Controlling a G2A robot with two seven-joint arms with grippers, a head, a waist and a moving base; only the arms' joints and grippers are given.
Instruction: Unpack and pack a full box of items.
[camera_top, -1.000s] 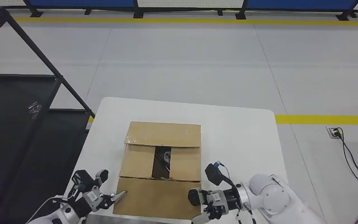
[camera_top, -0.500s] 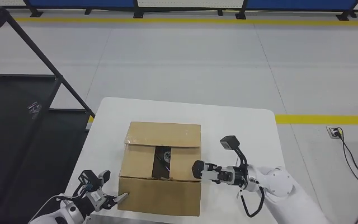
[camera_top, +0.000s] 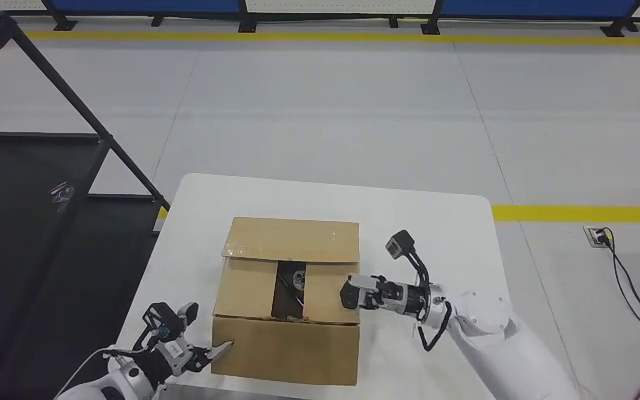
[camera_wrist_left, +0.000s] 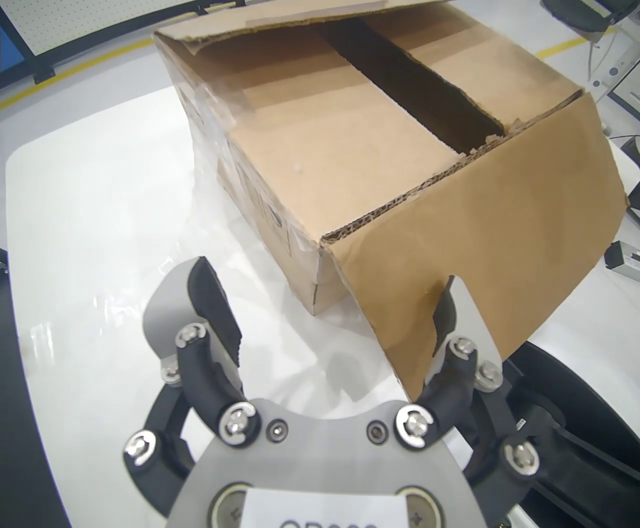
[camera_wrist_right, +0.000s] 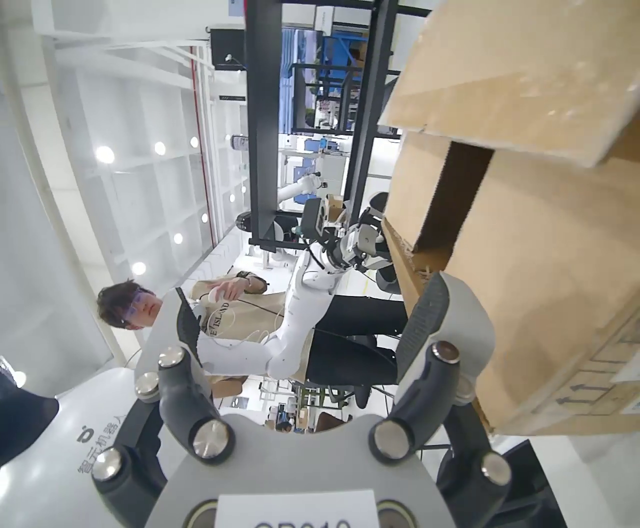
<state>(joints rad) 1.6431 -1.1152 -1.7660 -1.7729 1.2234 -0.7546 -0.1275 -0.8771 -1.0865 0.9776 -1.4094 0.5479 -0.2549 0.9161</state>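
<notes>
Two hands work one cardboard box (camera_top: 247, 288) mid-bench (camera_top: 430, 225), top flaps half shut with a dark gap (camera_top: 289, 290) down the middle. Top view looks into the gap: something dark and pale (camera_top: 297, 279) inside, too small to identify. Neither wrist view sees in; the gap (camera_wrist_left: 410, 90) reads plain black from the left wrist and is a thin edge-on slot (camera_wrist_right: 452, 200) from the right. Top view also has the far outer flap (camera_top: 290, 240) folded inward over the box top and the near outer flap (camera_top: 285, 350) hanging down the front. Left hand (camera_top: 205, 352) sits low at the box's near-left corner, above the bench (camera_wrist_left: 90, 200). Left wrist view shows the left hand (camera_wrist_left: 325, 280) with fingers wide apart, gripping nothing, one fingertip (camera_wrist_left: 452, 305) over the hanging flap near its side edge, box (camera_wrist_left: 350, 150) just ahead. Right hand (camera_top: 350, 293) is level with the box top at its right edge, forearm stretched across the bench. Right wrist view shows the right hand (camera_wrist_right: 305, 310) spread open and empty, one finger (camera_wrist_right: 440, 310) against the box (camera_wrist_right: 550, 275) edge; contact unclear. It also catches the left hand (camera_wrist_right: 362, 245) farther off at the box's other corner.
</notes>
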